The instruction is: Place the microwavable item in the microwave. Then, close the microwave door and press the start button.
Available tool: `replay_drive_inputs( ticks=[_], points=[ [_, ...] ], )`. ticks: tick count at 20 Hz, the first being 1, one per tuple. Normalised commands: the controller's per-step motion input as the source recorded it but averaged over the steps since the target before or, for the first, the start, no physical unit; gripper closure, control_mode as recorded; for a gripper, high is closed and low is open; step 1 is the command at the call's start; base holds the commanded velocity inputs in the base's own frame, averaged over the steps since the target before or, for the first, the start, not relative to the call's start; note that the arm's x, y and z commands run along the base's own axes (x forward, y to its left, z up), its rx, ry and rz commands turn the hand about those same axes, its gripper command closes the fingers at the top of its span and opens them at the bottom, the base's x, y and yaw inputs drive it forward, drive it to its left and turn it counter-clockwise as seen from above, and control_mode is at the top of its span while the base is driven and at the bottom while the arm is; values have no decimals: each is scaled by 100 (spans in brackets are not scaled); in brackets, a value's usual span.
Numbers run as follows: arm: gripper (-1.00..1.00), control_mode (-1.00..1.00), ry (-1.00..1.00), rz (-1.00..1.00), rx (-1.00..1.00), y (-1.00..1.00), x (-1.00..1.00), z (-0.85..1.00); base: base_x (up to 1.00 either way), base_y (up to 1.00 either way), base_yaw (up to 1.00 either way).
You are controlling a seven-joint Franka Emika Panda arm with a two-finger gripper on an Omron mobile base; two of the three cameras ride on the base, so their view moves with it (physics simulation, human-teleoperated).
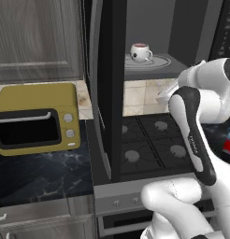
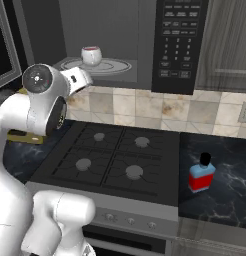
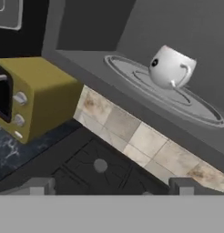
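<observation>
With the mug point(image 1: 140, 52) already standing on the turntable point(image 1: 154, 62) inside the microwave point(image 2: 145, 30), the gripper point(image 3: 111, 187) hung wide and empty outside it, so the next move called for swinging the open microwave door point(image 1: 106, 88) shut.

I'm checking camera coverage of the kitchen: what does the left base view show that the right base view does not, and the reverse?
Left base view alone: the open microwave door edge-on and the yellow oven's front with its knobs. Right base view alone: the keypad panel and the red and blue bottle in full. Both share the mug on the turntable and the stove burners.
</observation>
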Motion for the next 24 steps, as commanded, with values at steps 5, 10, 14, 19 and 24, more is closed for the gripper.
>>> replay_drive_inputs(
  ticks=[5, 10, 14, 19, 24],
  points=[
    [-100, -100, -11, 0, -31, 16, -75, -73, 0, 0, 0],
    [-100, -100, 0, -17, -37, -3, -19, 4, 0, 0, 0],
    [-100, -100, 9, -22, -39, -29, 14, 27, 0, 0, 0],
    [-100, -100, 8, -18, -39, -49, 34, 9, 0, 0, 0],
    [-100, -100, 0, -7, -33, -69, 13, -4, 0, 0, 0]
  ],
)
